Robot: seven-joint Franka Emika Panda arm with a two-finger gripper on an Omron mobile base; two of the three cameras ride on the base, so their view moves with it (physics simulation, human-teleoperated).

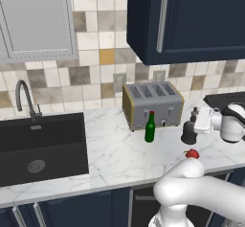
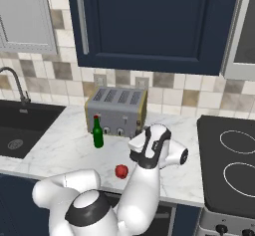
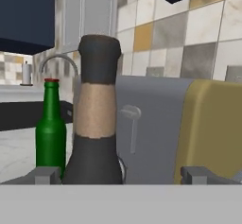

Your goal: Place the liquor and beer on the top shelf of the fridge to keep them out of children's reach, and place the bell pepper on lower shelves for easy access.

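Your liquor (image 3: 94, 124) stands on counter (image 1: 119, 159) before toaster (image 1: 153, 104), between your gripper (image 3: 120, 176) fingertips, jaws wide, untouched. Beer (image 1: 150, 127) just beside toaster. Bell pepper (image 1: 192, 153) near counter edge.

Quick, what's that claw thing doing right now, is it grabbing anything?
Gripper: open, holding nothing; its fingers stand on either side of the liquor bottle's neck, not closed on it.

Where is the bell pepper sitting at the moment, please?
The bell pepper lies on the marble counter near its front edge, in front of the toaster and nearer the robot than the beer.
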